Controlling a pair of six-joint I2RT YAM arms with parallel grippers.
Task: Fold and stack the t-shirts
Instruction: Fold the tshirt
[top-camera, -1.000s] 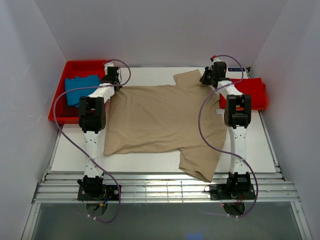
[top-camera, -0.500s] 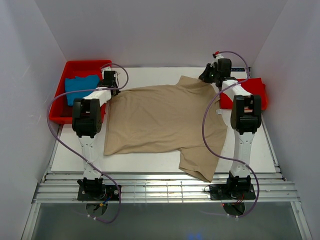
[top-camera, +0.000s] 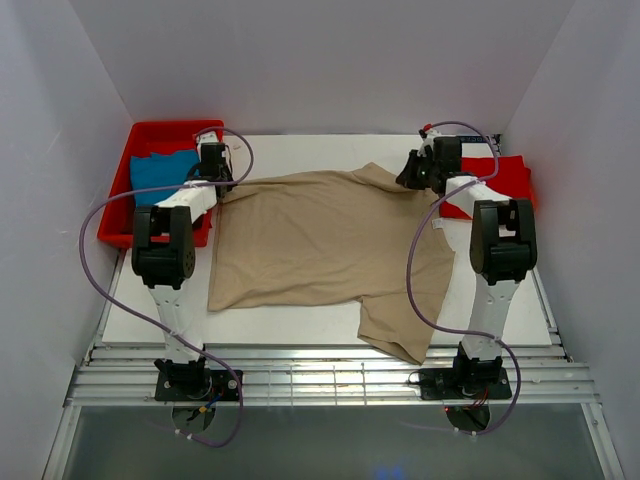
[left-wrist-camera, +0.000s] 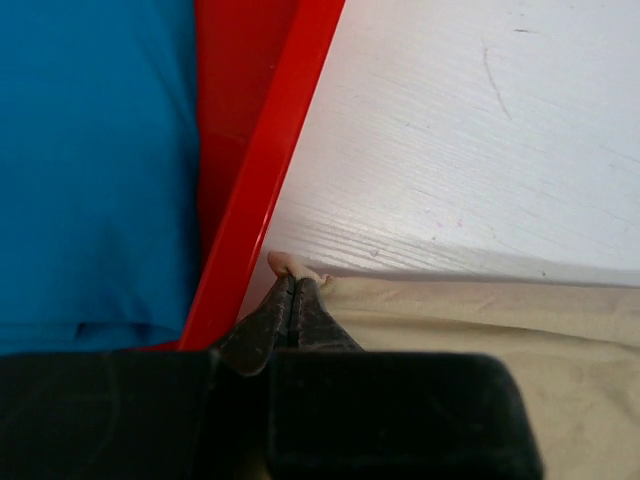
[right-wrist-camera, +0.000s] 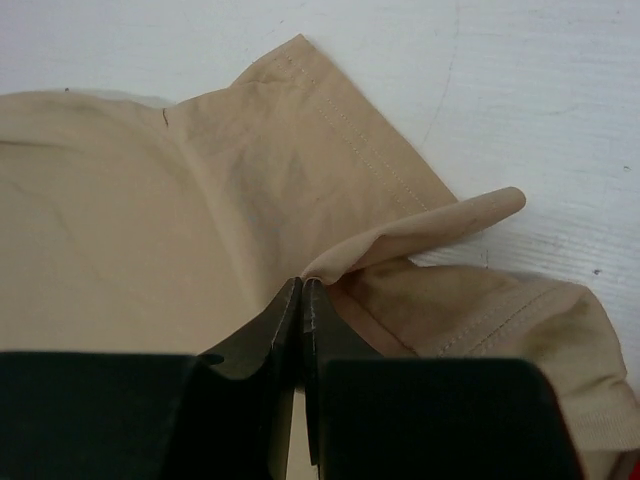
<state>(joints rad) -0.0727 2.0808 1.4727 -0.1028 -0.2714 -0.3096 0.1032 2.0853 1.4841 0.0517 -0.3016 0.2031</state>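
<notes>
left tool (left-wrist-camera: 292, 288) and right tool (right-wrist-camera: 302, 290) each pinch far corners of the tan shirt (top-camera: 320, 240); its folding seems barely begun.

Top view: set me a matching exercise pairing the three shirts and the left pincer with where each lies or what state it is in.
Things:
1. tan shirt
2. blue shirt
3. red shirt
4. left pincer

Places or states:
A. in the red tray
B. shut on an edge of the tan shirt
C. at the far right side of the table
D. spread across the middle of the table

Pairs: 1-D, 2-A, 3-C, 4-B
</notes>
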